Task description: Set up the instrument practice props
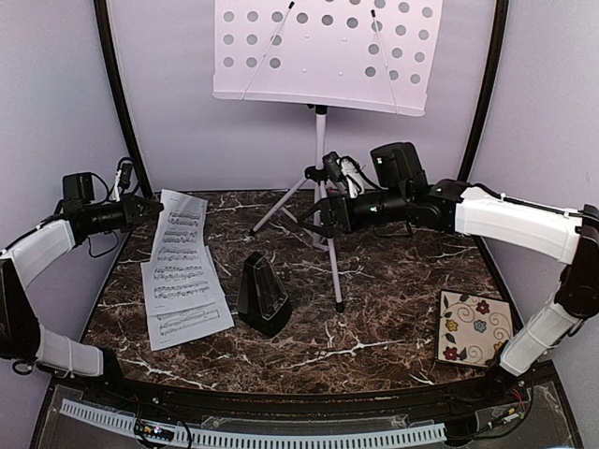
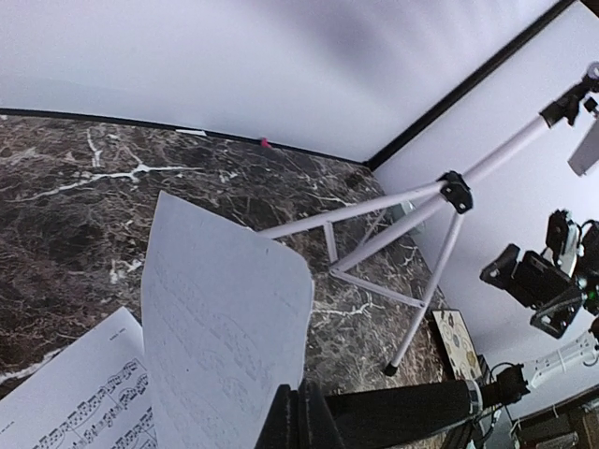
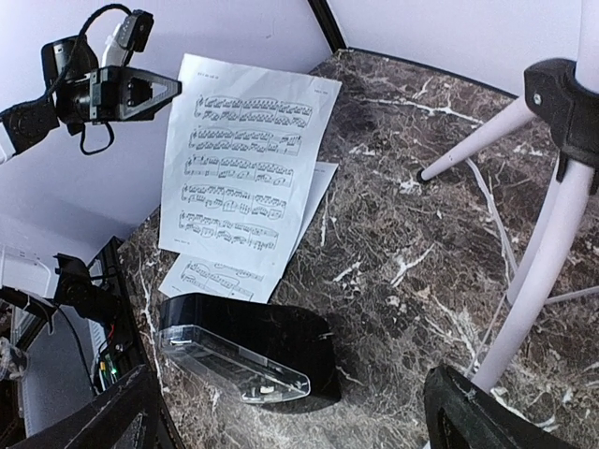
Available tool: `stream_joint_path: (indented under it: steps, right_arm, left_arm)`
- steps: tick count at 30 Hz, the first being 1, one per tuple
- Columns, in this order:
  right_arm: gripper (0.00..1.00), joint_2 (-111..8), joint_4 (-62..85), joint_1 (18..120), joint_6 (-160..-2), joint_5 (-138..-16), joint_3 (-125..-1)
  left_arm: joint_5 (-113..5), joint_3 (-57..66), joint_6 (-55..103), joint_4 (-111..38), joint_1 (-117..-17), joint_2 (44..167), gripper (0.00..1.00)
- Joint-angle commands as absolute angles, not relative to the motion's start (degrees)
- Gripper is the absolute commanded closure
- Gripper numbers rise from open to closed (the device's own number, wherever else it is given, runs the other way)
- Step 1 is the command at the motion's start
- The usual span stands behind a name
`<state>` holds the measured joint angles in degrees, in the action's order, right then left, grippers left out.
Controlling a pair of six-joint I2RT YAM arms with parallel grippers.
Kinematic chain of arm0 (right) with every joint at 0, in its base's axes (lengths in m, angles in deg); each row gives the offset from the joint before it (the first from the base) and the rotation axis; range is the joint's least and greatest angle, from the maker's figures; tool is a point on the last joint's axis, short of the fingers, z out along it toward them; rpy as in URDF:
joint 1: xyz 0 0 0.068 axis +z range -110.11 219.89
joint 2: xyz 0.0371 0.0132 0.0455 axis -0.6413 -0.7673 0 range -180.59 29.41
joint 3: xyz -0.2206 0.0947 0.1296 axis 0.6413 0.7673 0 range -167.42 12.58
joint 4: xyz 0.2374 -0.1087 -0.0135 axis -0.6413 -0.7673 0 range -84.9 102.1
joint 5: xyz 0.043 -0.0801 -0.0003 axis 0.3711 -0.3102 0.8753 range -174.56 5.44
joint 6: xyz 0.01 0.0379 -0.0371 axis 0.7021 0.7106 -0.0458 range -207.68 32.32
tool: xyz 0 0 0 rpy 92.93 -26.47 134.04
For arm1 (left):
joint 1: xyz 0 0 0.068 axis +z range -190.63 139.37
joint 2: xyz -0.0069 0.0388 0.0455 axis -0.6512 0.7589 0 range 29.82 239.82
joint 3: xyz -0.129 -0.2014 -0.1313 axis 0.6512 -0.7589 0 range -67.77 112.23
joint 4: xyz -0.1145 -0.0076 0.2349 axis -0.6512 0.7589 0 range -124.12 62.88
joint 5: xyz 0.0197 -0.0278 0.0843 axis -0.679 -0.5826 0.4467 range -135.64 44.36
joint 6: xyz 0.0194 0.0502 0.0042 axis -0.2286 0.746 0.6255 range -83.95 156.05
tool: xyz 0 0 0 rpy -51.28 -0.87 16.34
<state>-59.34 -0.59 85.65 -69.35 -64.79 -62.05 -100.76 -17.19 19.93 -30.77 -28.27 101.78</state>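
Pinched at one edge between the fingertips of the left gripper (image 2: pixel 293 423), one music sheet (image 2: pixel 225 327) stands off the table (image 1: pixel 393 281), bowing over under its own weight. In the overhead view it sits at 9 o'clock, its lower edge overlapping the second sheet (image 1: pixel 185 301), which lies flat. The metronome (image 1: pixel 262 295) stands upright near the middle, toward 7 o'clock, and a floral tile (image 1: pixel 474 327) lies at 4 o'clock. At 12 o'clock the music stand (image 1: pixel 323 51) is on its tripod, its hole-dotted desk high above the marble and bare of paper. The right gripper (image 1: pixel 329 213) hovers at the tripod hub with its fingers spread wide. The pole runs just beside one finger, and I cannot see it clamped. The step in hand looks like lifting the first sheet for the desk, with the task only begun. The next move calls for a long raise toward 12 o'clock, holding the limp page so its free edge does not fold or drag its neighbour. It then needs the bottom edge settled on the desk's lip before release. Steadying the pole with the right arm may help.
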Motion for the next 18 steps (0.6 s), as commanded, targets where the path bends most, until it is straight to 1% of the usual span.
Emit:
stream_joint_path:
  steps: [1, 7, 14, 18]
  right_arm:
    - [0.01, -55.77, 6.1, 86.0, -70.49, -64.63, -60.22]
    - [0.02, -55.93, 2.92, 86.25, -76.77, -61.51, -63.05]
    - [0.04, -56.47, -1.37, 87.62, -82.18, -60.3, -67.19]
    - [0.05, -57.61, -5.5, 88.77, -85.63, -61.09, -70.98]
  left_arm:
    - [-105.82, -18.22, 23.9, -24.21, -31.62, 97.56, 1.0]
    - [-109.48, -17.93, 22.09, -23.07, -37.83, 94.96, 1.0]
    - [-111.39, -11.13, 22.32, -18.05, -45.6, 95.18, 1.0]
    - [-112.16, -8.14, 21.46, -16.61, -48.03, 95.21, 1.0]
